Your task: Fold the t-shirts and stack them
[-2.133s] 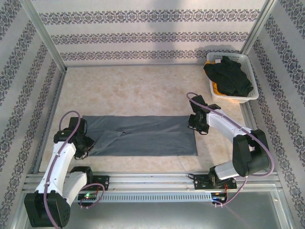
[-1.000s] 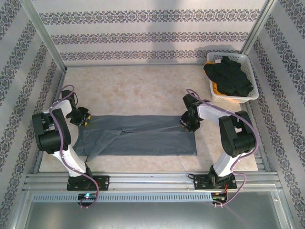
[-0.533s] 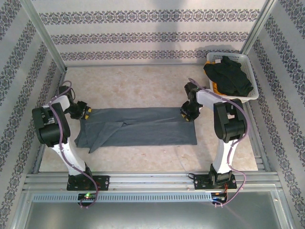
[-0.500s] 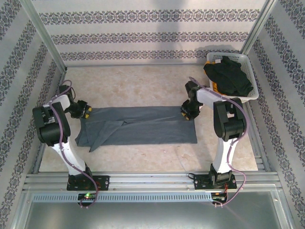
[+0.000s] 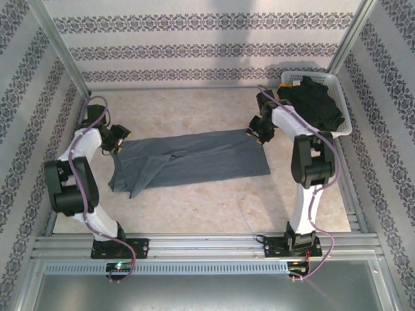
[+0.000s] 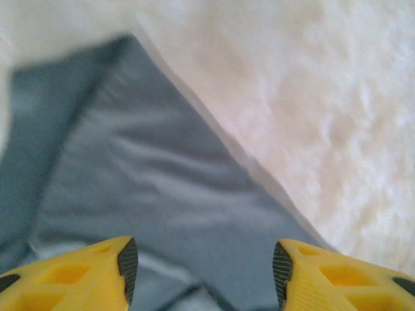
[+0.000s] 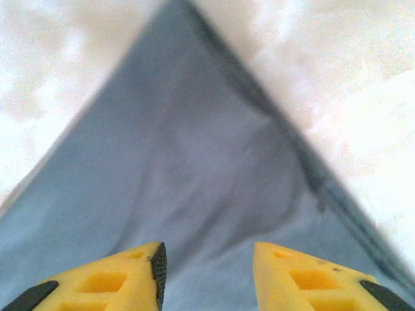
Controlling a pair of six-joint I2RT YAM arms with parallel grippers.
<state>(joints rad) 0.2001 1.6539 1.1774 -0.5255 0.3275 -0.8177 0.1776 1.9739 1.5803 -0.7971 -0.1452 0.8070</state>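
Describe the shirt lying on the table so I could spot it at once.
Look at the beige table inside the patterned walls. Spread flat across its middle lies the grey shirt. It is slate blue-grey and folded into a long strip, unlike the black shirt heaped in the white basket at the far right corner.

Item: blue-grey t-shirt (image 5: 194, 162). You have dragged it farther up the surface, and it now lies skewed. Both jaws, earlier clamped on its far corners, now stand parted above it.
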